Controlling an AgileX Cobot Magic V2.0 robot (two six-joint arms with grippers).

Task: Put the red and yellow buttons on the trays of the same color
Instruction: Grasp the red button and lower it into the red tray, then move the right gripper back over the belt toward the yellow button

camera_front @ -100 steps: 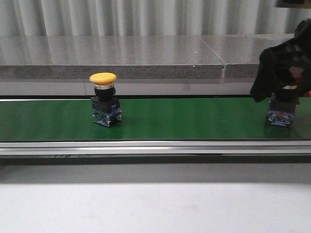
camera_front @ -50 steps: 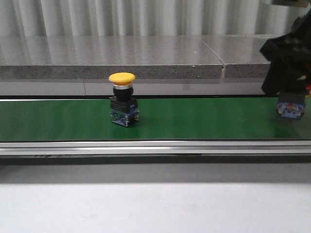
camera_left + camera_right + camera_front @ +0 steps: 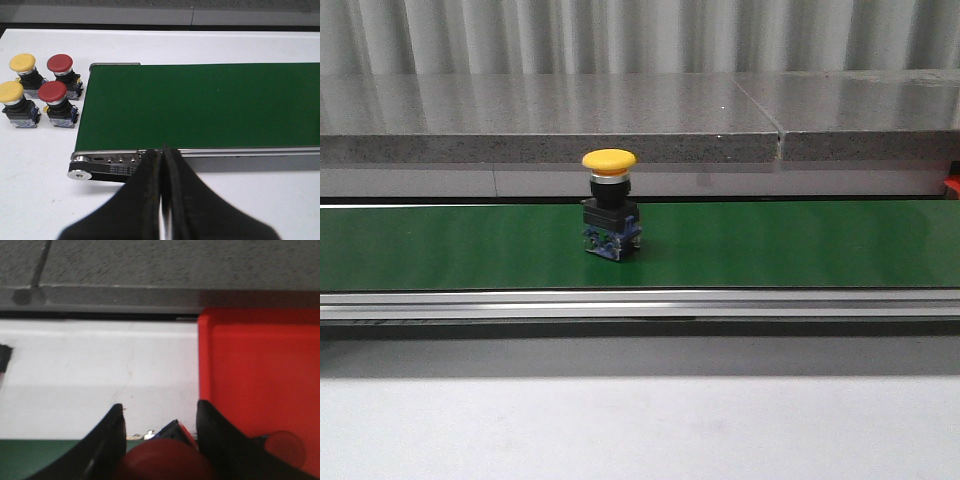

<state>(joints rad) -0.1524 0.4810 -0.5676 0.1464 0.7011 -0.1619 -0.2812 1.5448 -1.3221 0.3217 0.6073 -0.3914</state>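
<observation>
In my front view the white table (image 3: 640, 430) comes first, then the green belt (image 3: 770, 245), where one yellow button (image 3: 610, 203) stands upright near the middle; behind it runs a grey ledge (image 3: 550, 115). No arm shows there.

From the left wrist I see the left gripper (image 3: 163, 165) with its fingers pressed together and nothing between them, over the near edge of the belt. Beyond the belt's end, four spare buttons (image 3: 41, 90) sit on the table, two yellow and two red.

From the right wrist, the right gripper (image 3: 159, 440) is clamped on a red button (image 3: 162, 460), beside the red tray (image 3: 260, 385).
</observation>
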